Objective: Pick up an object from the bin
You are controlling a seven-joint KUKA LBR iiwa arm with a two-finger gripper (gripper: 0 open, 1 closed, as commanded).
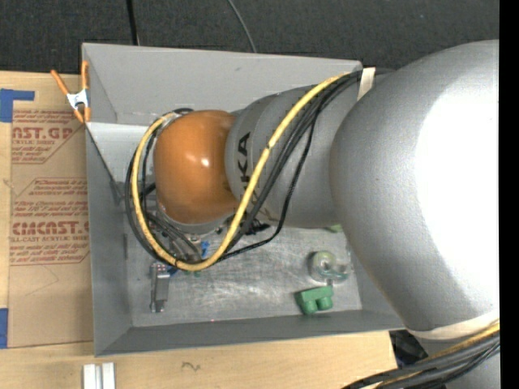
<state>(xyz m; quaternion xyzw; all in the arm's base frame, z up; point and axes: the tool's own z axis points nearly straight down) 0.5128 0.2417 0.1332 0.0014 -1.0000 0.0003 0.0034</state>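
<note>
I count one grey metal bin [109, 298] under one arm [422, 177]. The arm carries one orange cover [190, 168] at its wrist, with one yellow cable [188, 267] looped round it beside black cables whose number I cannot make out. On the bare floor of the bin I count three loose things: one green blocky piece [313, 300], one pale, clear round piece [324, 266] just above it, and one small green scrap [334, 228] at the arm's edge. There is also one slim grey metal piece [160, 288] at the lower left; I cannot tell whether it is loose or belongs to the robot.
</note>
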